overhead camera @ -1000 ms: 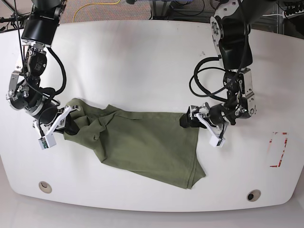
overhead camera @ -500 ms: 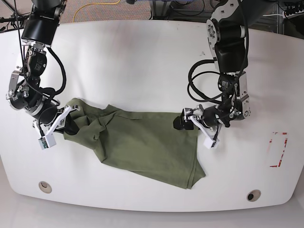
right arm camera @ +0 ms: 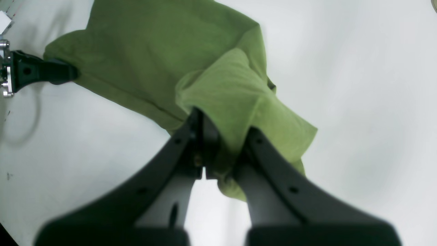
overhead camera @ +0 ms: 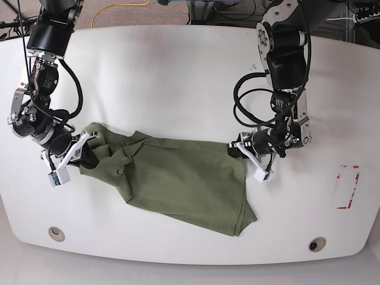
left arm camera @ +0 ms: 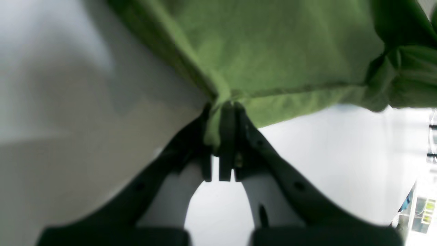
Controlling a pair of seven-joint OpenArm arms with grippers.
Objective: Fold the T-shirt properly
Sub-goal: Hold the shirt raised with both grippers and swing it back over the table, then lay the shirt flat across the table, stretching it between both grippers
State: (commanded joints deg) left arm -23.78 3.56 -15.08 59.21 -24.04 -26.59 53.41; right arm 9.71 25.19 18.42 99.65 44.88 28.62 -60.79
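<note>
I have my left gripper [left arm camera: 222, 136] pinched on one edge of the crumpled olive-green cotton T-shirt [overhead camera: 178, 178] and my right gripper [right arm camera: 218, 153] clamped on the opposite bunch — probably a sleeve — to stretch it flat across the white table [overhead camera: 178, 77].

Olive-green T-shirt [overhead camera: 184, 181] on a white bench [overhead camera: 166, 77], held by black-and-white claws.

The shirt is plain olive with no print, brighter green in the wrist views and darker in its folds. The left claw [overhead camera: 242, 149] and right claw [overhead camera: 83, 155] have black fingers with white plastic parts; the arms behind them are black with silver metal and black cables. A red-outlined marking [overhead camera: 347, 187] sits near the bench's edge. Two round, grey-rimmed holes [overhead camera: 57, 233] mark the front edge. A yellow cable [overhead camera: 119, 9] lies on the reddish-brown floor beyond.
</note>
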